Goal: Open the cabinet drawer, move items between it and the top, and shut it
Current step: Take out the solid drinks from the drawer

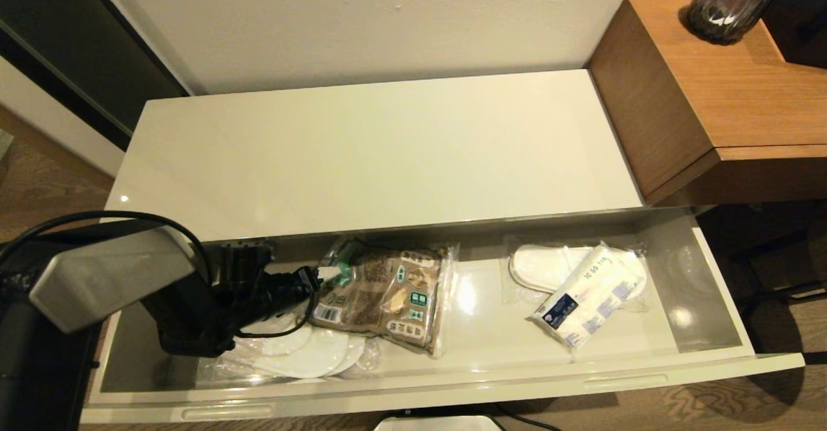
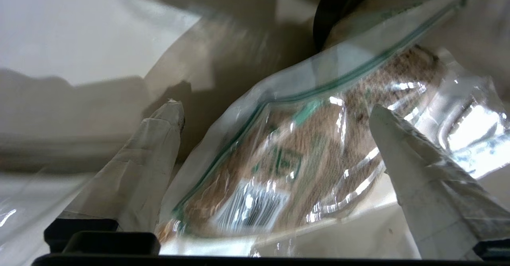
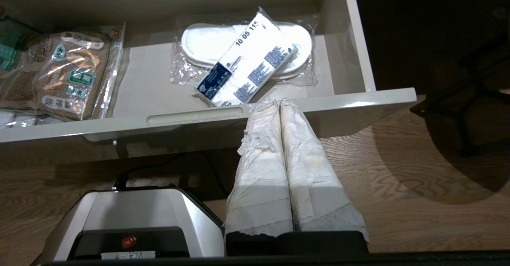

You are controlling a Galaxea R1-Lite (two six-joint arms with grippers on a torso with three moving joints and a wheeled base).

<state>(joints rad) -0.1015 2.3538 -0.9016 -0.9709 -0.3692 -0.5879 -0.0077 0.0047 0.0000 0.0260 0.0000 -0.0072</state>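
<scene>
A: Where is the left tool (image 2: 275, 114)?

B: Inside the open cabinet drawer (image 1: 723, 347), at its left end. Its two taped fingers (image 2: 151, 158) stand spread apart, with the top edge of the snack bag (image 1: 381, 295) lying between them. Whether they touch the plastic cannot be told from the wrist view.

A: And the right tool (image 3: 279, 104)?

B: Outside the drawer, low before the front panel, its two wrapped fingers pressed together on nothing. The tips sit just beside one of the two recessed handle slots (image 3: 195, 114).

A: Count what lies in the drawer.

B: One clear snack bag with a green band, left of the drawer's middle. One white tissue pack (image 1: 585, 302) with a dark blue label, toward the drawer's right end, resting aslant on one plastic-wrapped pair of white slippers (image 1: 549, 266). A second wrapped bundle of white slippers (image 1: 310, 353) lies at the drawer's left end, partly under the left arm and just beside the snack bag.

A: And above the drawer?

B: The top (image 1: 375, 153), one long glossy cream tabletop, lies behind the drawer. To the right of the drawer stands one taller brown wooden desk (image 1: 723, 95) carrying one dark glass vase (image 1: 730, 4).
</scene>
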